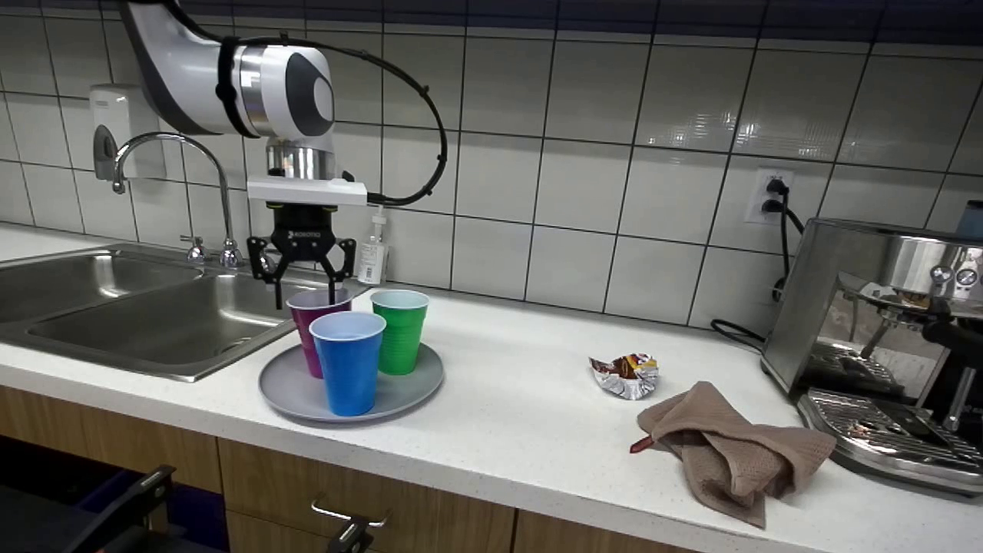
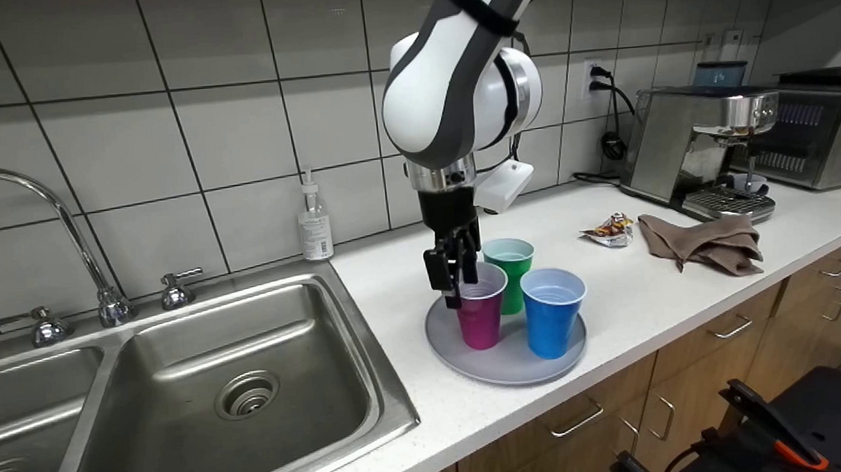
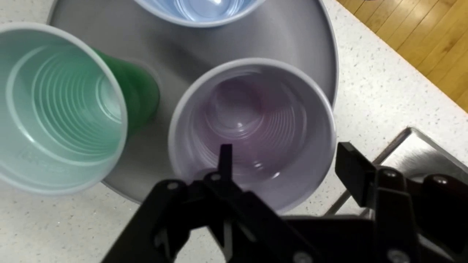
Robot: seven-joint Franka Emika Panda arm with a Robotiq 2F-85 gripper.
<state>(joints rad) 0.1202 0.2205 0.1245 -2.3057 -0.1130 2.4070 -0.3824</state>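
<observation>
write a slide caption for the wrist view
Open black two-fingered gripper straddling the rim of a tapered purple plastic cup on a round grey plate.

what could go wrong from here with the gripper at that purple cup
The gripper stands open astride the rim of the purple cup; closing off-centre might tip the cup or dent its wall. The green cup and blue cup stand close by on the same gray plate, so a sideways move could knock one over. The plate sits near the front edge of the counter, so a hard shove might send it off.
</observation>
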